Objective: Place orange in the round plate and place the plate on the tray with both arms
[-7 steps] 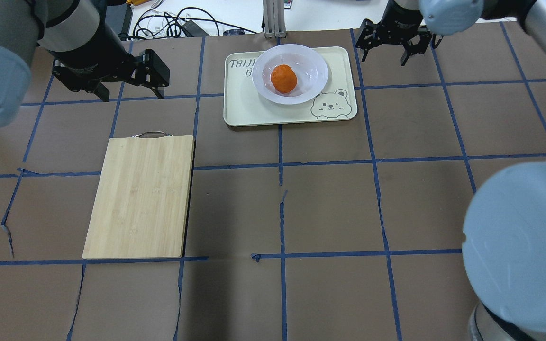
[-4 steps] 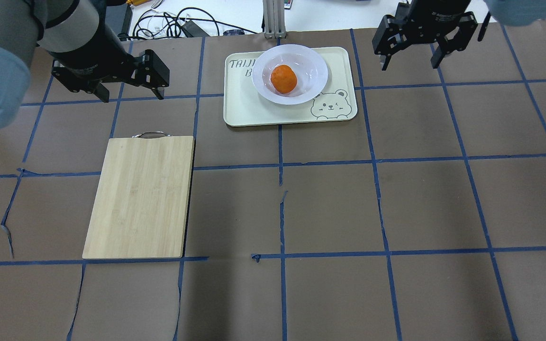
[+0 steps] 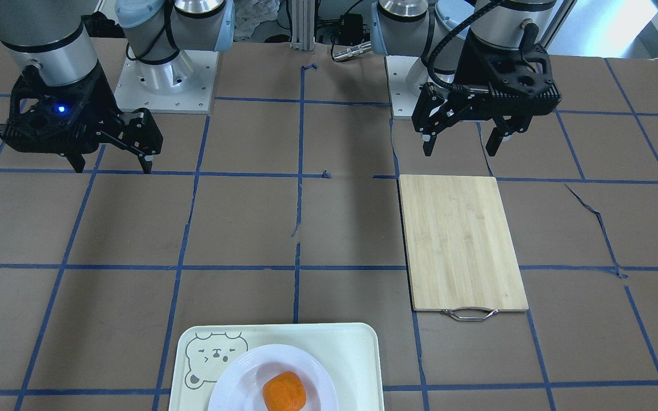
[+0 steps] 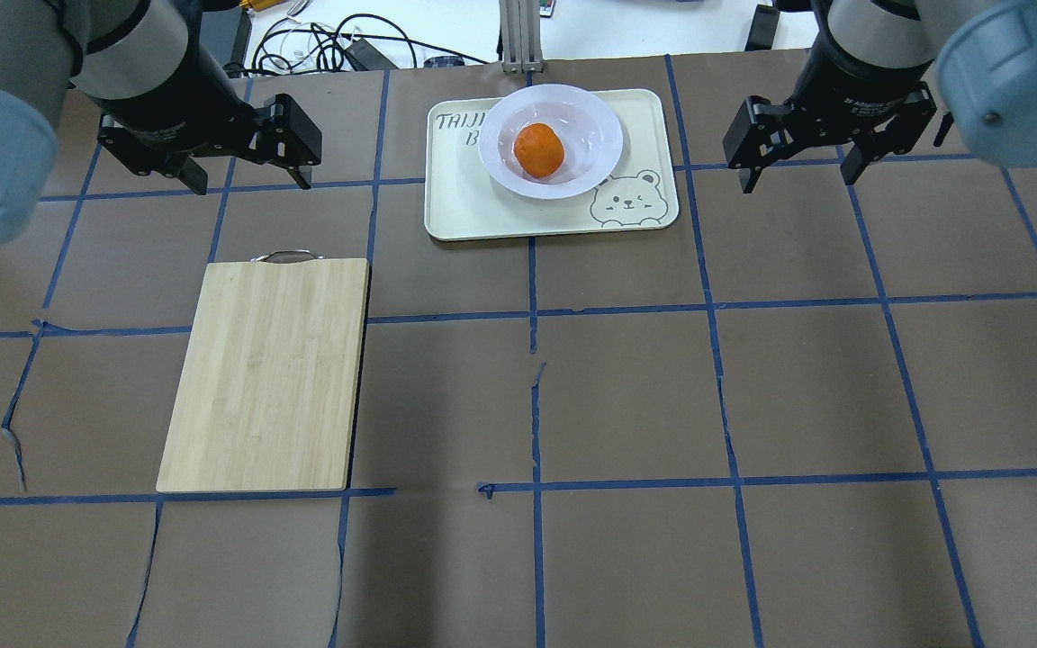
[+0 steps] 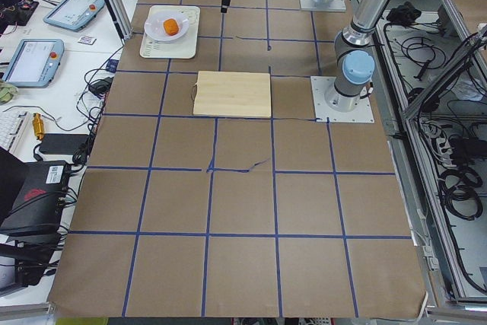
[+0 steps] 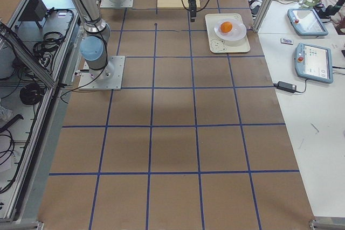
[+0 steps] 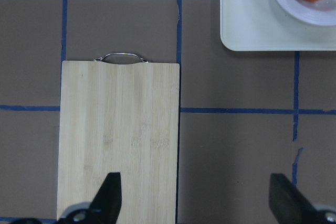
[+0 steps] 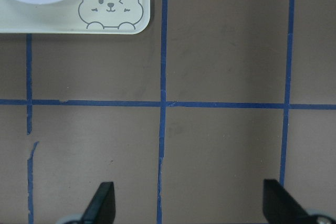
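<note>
The orange lies in the middle of the round white plate, and the plate rests on the cream tray at the far centre of the table. In the front-facing view the orange sits in the plate on the tray at the bottom edge. My left gripper hovers open to the left of the tray, empty. My right gripper hangs open to the right of the tray, also empty. Its fingers frame bare table in the right wrist view.
A bamboo cutting board with a metal handle lies left of centre, below my left gripper. Cables lie on the white bench beyond the table's far edge. Brown paper with blue tape lines covers the table.
My right gripper has swung rightward and toward the near side, away from the tray's far right corner. The left gripper, plate, orange and tray have not moved.
</note>
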`<state>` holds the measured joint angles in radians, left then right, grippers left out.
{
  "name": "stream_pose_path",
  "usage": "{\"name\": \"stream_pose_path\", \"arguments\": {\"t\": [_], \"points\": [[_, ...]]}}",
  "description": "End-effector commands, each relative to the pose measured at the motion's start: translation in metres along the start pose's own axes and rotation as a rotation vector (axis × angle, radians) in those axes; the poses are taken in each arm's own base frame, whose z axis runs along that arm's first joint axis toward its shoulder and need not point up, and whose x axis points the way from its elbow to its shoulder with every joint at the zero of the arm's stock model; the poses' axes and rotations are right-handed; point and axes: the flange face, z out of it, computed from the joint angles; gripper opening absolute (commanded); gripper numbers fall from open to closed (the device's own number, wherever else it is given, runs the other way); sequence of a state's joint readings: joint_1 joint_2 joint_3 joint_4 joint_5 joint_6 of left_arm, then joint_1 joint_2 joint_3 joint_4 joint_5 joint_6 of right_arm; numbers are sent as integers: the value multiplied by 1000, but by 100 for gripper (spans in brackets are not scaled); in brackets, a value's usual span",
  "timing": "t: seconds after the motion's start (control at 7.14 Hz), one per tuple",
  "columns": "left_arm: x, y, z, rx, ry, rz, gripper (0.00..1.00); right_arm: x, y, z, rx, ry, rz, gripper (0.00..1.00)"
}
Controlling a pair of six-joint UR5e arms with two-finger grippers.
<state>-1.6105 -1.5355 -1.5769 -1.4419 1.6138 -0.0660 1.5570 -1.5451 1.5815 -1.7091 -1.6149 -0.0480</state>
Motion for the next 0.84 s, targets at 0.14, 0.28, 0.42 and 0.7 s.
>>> {"name": "stream_pose_path", "arguments": {"t": [0.14, 0.28, 0.42, 0.7], "points": [[-1, 0, 0, 0, 0, -1, 100, 1, -5, -11, 21, 0, 7, 100], [0, 0, 0, 0, 0, 0, 100, 0, -4, -11, 19, 0, 7, 100], [0, 0, 0, 0, 0, 0, 100, 0, -4, -11, 19, 1, 9, 100], [0, 0, 0, 0, 0, 0, 100, 0, -4, -9, 18, -2, 13, 100]]}}
